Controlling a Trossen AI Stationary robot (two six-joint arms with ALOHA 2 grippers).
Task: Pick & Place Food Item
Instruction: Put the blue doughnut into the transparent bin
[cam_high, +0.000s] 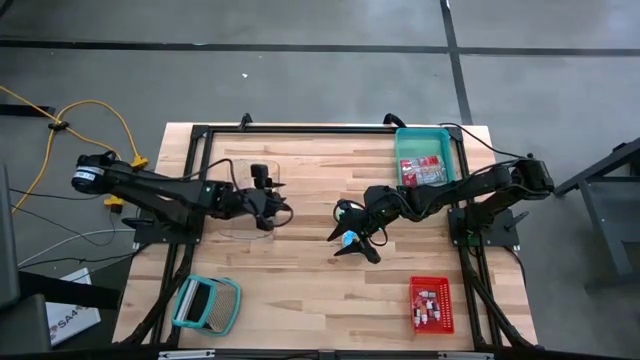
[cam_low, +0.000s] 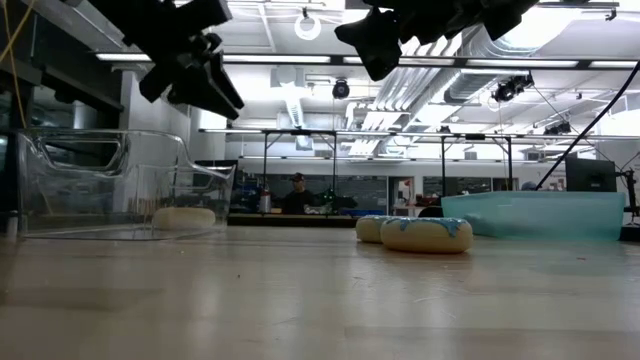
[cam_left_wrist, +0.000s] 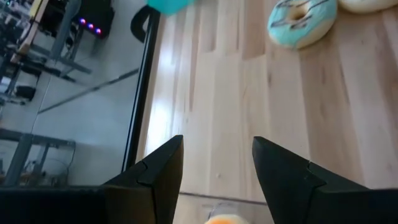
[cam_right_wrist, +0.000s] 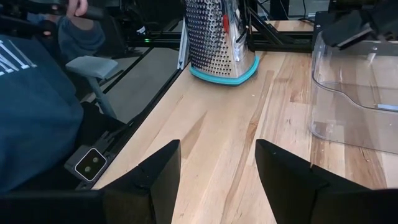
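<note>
Because one pale donut (cam_low: 184, 217) already lies in the clear bin (cam_low: 110, 185), my left gripper (cam_high: 278, 212) hangs open and empty above its edge. My right gripper (cam_high: 358, 243) hovers open, holding nothing, over the blue-iced donut (cam_low: 427, 234) on the bare wood, a second one touching behind it. I judge that one is next. The grater (cam_right_wrist: 219, 40) stands aside. I can read no labels.

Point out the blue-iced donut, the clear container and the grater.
blue-iced donut (cam_low: 427, 234): low view, on its iced side.
clear container (cam_right_wrist: 354, 93): right wrist view, on its front wall.
grater (cam_right_wrist: 214, 37): right wrist view, on its perforated metal face.
</note>
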